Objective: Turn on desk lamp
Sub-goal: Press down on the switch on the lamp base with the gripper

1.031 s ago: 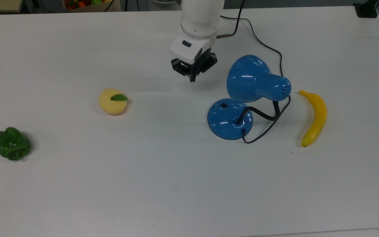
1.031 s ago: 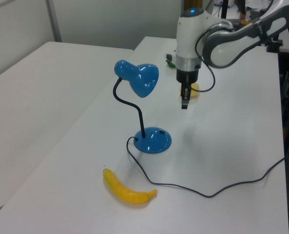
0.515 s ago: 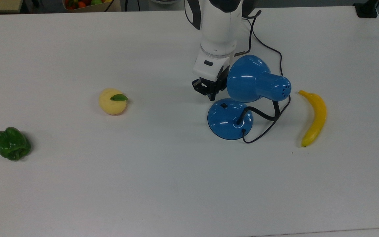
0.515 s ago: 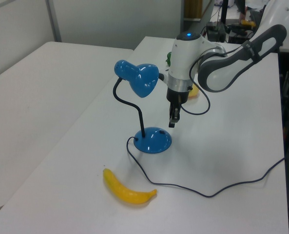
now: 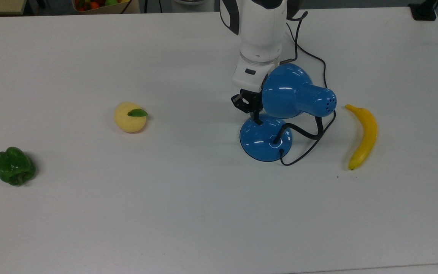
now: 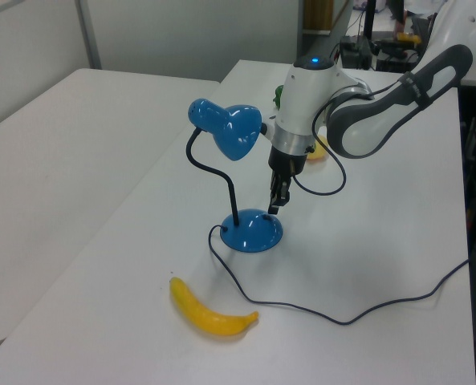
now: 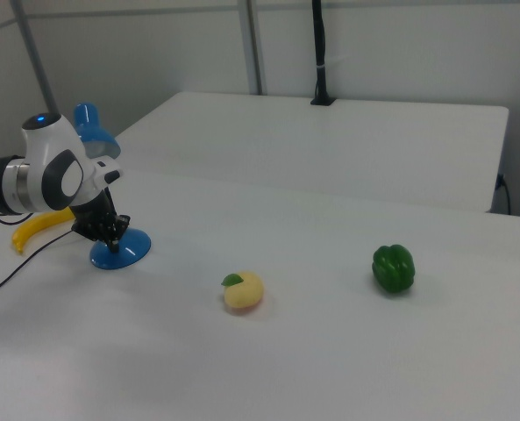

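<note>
The lamp [image 5: 280, 114] stands on the white bench [image 5: 203, 213], directly beneath and beside the hand [image 5: 257, 121]. It is glossy blue, with a domed round base, a black bendy neck curving up from the base, a bell-shaped shade and a black cord trailing over the bench. In the top view the shade sits just to the right of the hand, close against the arm's wrist.

The hand points down, its fingertips pressed together and holding nothing; the tips rest on the upper edge of the lamp base in the top view, and in the left view [image 6: 273, 208] they sit at the base's far rim.

In the top view a banana [image 5: 363, 137] lies well to the right of the hand, beyond the lamp. A yellow round fruit with a green leaf [image 5: 130, 117] lies well to the hand's left, and a green pepper [image 5: 15, 166] farther left still. The shade crowds the hand on one side; the other fruits stand apart from it.
</note>
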Tool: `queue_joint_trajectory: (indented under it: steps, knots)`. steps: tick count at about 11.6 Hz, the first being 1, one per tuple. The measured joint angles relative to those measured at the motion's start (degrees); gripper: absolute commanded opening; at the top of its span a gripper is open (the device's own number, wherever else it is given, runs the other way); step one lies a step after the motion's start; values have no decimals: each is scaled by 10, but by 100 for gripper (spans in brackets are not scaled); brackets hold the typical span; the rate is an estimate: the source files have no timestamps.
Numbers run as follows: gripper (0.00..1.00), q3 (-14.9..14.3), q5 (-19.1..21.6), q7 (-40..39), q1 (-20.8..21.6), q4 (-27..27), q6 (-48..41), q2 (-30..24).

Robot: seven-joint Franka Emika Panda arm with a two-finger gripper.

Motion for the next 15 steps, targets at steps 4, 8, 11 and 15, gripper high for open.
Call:
queue_joint_trajectory:
  steps: [4, 8, 11, 15]
  knots:
    - [0, 1, 0, 0, 0, 0, 20, 7]
    - [0, 1, 0, 0, 0, 1, 20, 7]
    - [0, 2, 0, -1, 0, 1, 20, 7]
    - [0, 5, 0, -1, 0, 2, 20, 7]
